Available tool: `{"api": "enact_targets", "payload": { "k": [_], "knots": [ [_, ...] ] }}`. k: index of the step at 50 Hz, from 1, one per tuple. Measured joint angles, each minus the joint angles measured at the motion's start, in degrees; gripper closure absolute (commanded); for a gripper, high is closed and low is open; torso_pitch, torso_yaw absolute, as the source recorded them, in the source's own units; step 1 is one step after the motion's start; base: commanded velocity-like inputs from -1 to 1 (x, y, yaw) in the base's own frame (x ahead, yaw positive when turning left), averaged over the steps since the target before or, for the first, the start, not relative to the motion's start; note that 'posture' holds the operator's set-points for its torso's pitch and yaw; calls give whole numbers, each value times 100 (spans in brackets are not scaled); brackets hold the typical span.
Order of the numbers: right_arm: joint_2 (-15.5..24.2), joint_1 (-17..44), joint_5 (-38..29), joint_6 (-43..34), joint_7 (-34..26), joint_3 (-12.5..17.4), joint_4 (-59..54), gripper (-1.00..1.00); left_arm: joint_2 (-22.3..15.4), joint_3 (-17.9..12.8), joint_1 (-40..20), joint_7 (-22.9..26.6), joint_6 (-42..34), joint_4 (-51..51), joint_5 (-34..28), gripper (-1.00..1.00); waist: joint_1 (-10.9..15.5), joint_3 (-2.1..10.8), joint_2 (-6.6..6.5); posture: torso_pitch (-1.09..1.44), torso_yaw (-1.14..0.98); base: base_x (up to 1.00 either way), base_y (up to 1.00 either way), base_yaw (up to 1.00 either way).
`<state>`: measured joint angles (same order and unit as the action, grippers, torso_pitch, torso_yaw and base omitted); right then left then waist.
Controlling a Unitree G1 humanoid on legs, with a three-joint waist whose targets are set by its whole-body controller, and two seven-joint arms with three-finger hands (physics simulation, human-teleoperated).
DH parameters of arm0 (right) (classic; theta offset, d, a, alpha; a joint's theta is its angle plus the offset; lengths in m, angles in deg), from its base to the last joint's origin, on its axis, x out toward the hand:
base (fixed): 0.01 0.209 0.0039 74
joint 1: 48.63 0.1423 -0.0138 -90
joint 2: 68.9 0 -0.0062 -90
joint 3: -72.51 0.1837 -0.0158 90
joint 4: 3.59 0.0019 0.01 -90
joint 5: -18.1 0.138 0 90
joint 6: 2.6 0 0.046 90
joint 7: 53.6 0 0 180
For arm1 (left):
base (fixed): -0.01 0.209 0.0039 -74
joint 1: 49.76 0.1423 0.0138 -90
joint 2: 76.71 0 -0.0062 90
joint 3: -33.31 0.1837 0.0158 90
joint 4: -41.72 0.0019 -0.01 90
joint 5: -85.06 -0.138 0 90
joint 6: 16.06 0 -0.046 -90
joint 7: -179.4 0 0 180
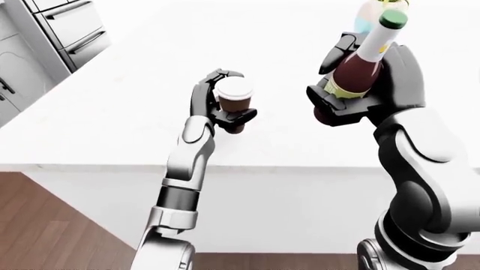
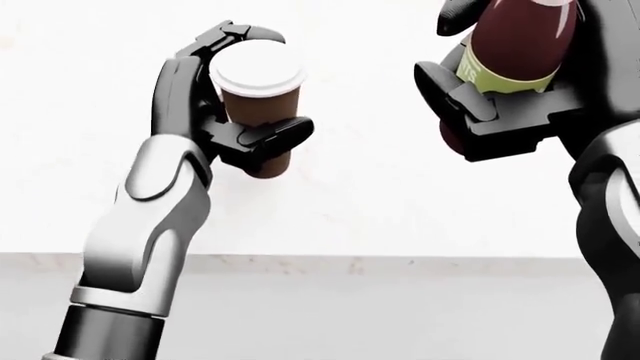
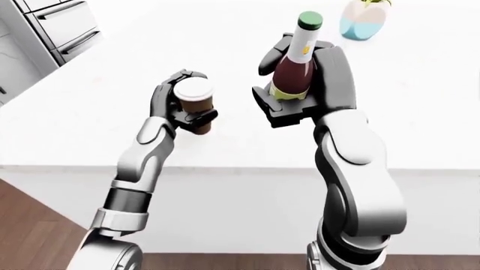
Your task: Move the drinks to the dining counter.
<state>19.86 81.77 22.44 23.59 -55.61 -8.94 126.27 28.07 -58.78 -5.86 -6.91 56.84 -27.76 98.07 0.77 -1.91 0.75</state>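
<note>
Left-eye view gives me the widest look: I have both arms raised over the white table (image 1: 97, 107), each with a drink in its grip. My left hand (image 2: 235, 112) is wrapped round a brown paper coffee cup (image 2: 262, 101) with a white lid; in the head view 1 black finger crosses the cup's lower body and the others curl round behind its rim, so the fingers are closed on it. The cup stands upright and hangs above the tabletop, left of centre in every view; I cannot tell whether its base touches the surface. My right hand (image 3: 296, 93) is closed round a dark red wine bottle (image 3: 294, 67) with a yellow-green label and a green cap, gripping it at the lower body, with the neck tilted slightly toward the view's top. The bottle sits to the right of the cup, well apart from it, also held over the table. Near the top of the right-eye view a pale blue and white vase (image 3: 363, 21) stands on the table, beyond the bottle. Grey drawers (image 1: 71, 28) show at the upper left, and wooden floor (image 1: 45, 225) lies below the table's edge.
</note>
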Motion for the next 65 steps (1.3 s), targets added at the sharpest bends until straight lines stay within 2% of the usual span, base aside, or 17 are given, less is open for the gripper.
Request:
{"api": "enact_targets", "payload": {
  "k": [5,11,15,18,26,29,30,31,42,50,51,53,61,65],
  "knots": [
    [-13,-24,-3,4,3,-1,-12,100,17,-10,-37,48,174,268,-24,88,-5,12,-6,0,0,0,0,0],
    [-23,-40,-1,24,9,0,-13,100,20,-36,-132,95,443,736,-52,59,-7,28,-6,0,0,0,0,0],
    [-33,-71,-3,78,11,-2,-57,100,24,-57,-237,134,700,1054,-52,51,-6,47,1,0,0,0,0,0],
    [-34,-83,2,77,10,-4,-42,100,33,-55,-267,153,852,1195,-57,32,-5,59,2,0,0,0,0,0],
    [-47,-127,3,144,11,-11,-55,100,44,-21,-250,208,973,1246,-99,20,-10,80,7,0,0,0,0,0],
    [-52,-160,2,182,4,-14,-83,100,50,-23,-248,235,1021,1289,-104,7,-12,84,8,0,0,0,0,0],
    [-53,-161,2,178,3,-14,-85,100,51,-20,-242,243,1030,1288,-104,2,-14,84,8,0,0,0,0,0],
    [-52,-158,1,172,3,-13,-84,100,52,-14,-229,246,1022,1265,-109,-12,-16,83,7,0,0,0,0,0],
    [-51,-148,-4,193,7,-3,-80,100,40,-27,-182,253,918,1277,-182,-26,-16,71,4,0,0,0,0,0],
    [-49,-155,-2,196,9,2,-94,100,44,-9,-131,246,788,1098,-178,-46,-16,51,10,0,0,0,0,0],
    [-49,-157,-2,197,10,0,-95,100,42,-5,-130,245,751,1039,-177,-66,-17,51,10,0,0,0,0,0],
    [-49,-149,2,190,9,-7,-100,100,27,-1,-116,251,673,895,-167,-81,-22,52,5,0,0,0,0,0],
    [-60,-130,-12,204,24,-30,-91,100,-56,-35,23,269,479,543,-144,-100,-26,63,-13,0,0,0,0,0],
    [-105,-42,-73,323,38,-130,-356,100,-103,-7,260,293,193,58,-166,-100,-44,48,-21,0,0,0,0,0]
  ]
}}
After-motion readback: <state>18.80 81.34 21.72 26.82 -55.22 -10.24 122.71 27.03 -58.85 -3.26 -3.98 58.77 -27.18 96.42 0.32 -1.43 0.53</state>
